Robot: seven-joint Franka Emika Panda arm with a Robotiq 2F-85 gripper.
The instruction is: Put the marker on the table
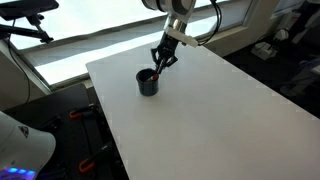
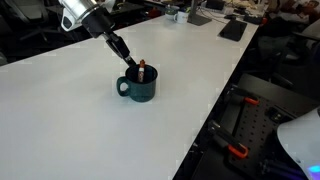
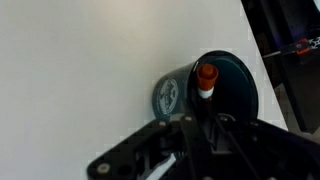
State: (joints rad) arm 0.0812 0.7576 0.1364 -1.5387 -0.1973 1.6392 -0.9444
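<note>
Item: marker (image 2: 143, 70). White stick with an orange tip, standing near upright inside the mug (image 2: 140, 88), its top poking above the rim.
Item: mug. Dark, with a handle, resting on the white table (image 2: 60, 110).
Item: your gripper (image 2: 130, 65). Tilted down to the mug's rim, jaws drawn nearly together right beside the marker; you cannot tell whether they pinch it. In the wrist view the orange tip shows just beyond the claw.
</note>
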